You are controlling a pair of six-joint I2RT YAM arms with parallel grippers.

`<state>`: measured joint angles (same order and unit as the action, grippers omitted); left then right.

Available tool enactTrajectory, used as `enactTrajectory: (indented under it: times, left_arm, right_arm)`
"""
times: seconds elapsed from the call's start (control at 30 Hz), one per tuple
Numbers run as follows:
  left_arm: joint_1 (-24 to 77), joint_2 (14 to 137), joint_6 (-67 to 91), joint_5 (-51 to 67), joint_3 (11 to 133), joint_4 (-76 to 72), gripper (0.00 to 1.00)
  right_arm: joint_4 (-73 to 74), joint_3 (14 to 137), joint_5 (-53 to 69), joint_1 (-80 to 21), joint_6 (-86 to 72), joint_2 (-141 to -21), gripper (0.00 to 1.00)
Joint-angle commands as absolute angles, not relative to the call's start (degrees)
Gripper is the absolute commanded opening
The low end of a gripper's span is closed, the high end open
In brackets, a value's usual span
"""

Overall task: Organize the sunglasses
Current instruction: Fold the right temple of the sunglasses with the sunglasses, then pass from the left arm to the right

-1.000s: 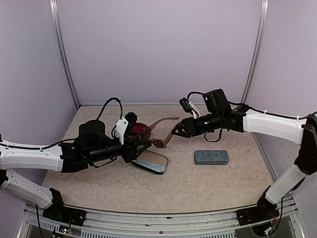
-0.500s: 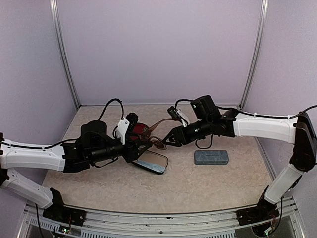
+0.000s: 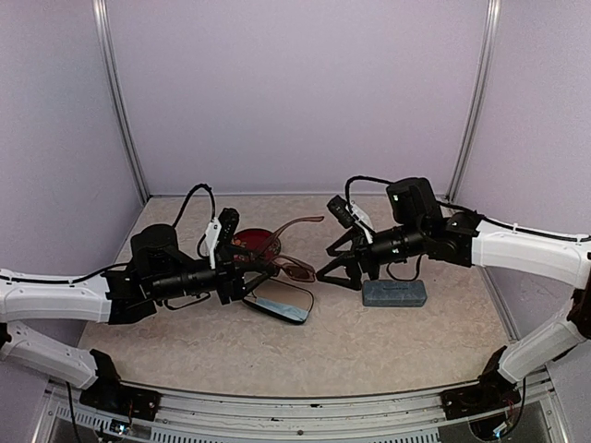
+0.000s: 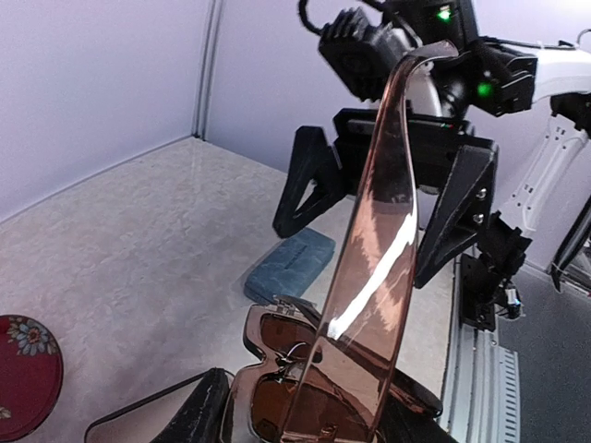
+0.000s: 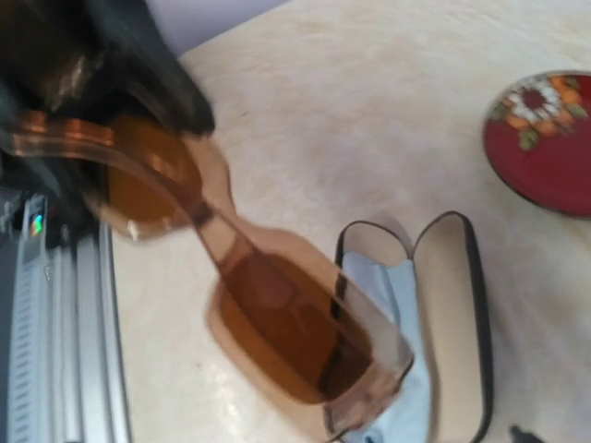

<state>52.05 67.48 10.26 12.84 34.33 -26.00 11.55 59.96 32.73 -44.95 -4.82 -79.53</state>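
Top external view: the reddish-brown plastic sunglasses (image 3: 297, 270) are up in the air over the middle of the table (image 3: 351, 346), pinched by the left gripper (image 3: 266, 269). Under them lies the open black case (image 5: 448, 314) with a light-blue cloth (image 5: 392, 305) inside. The right gripper (image 3: 335, 268) hangs just beside the glasses with its jaws wide apart, near the grey-blue oblong case (image 3: 394, 293).

The top view looks down from above and behind over the whole table (image 3: 369, 341), the left wrist view faces across it toward the right arm (image 4: 554, 69), the right wrist view looks steeply down, and all three share the sunglasses (image 4: 374, 240), close in both wrist views.
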Motion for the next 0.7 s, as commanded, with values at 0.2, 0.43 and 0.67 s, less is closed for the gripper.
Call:
enactTrajectory:
  times: [0.2, 0.43, 0.67]
  left_arm:
    - [51.33, 64.81, 18.75, 26.37, 31.59, -37.36, 0.08]
    - [51.16, 66.70, 23.72, 28.40, 31.75, -41.41, 0.08]
    - [50.90, 67.18, 26.00, 28.05, 31.19, -43.10, 0.08]
  right_arm:
    - [4.53, 55.68, 39.80, -48.51, 6.83, -79.84, 1.00]
    - [0.68, 54.76, 42.34, -49.73, 7.63, -79.90, 0.88]
    - [-6.13, 51.45, 44.79, -49.69, 5.24, -77.26, 0.69]
